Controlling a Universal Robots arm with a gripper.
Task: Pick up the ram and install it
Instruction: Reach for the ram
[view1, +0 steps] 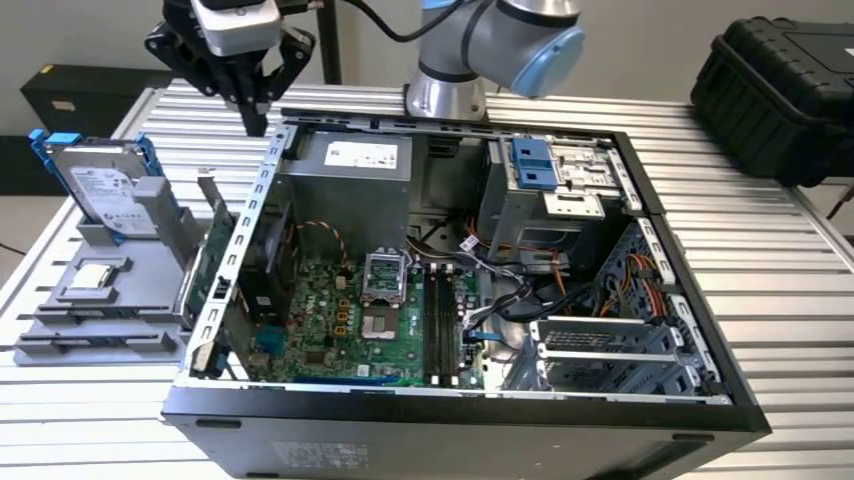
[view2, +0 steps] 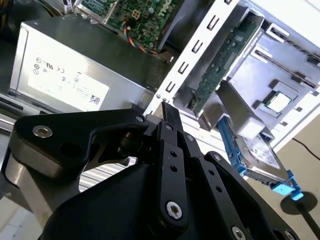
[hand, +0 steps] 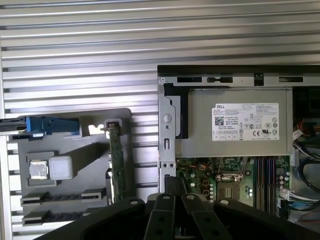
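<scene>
The open computer case (view1: 467, 425) lies nearest, on its side on the slatted bench (view1: 80, 420). Its board faces up, which I judge lets parts be pushed straight down into it.

At the exterior view's left a grey fixture (view1: 140, 250) stands just beside the case. It props the hard drive (view1: 100, 185) on a slant, cradles a processor chip (view1: 96, 277) flat, and holds the green expansion card (view1: 218, 265) on edge. That probably leaves each part with an edge free to pinch.

The gripper (view1: 252, 122) hangs above the bench at the case's far corner, near the power supply (view1: 350, 158). It touches nothing. Its fingers are drawn together to a narrow point, with nothing between them in either wrist view.

Further right lies the motherboard (view1: 320, 320). I cannot tell whether any ram is seated in the long slots beside the processor socket.

A black carrying case (view1: 781, 85) sits well apart at the far right.
</scene>
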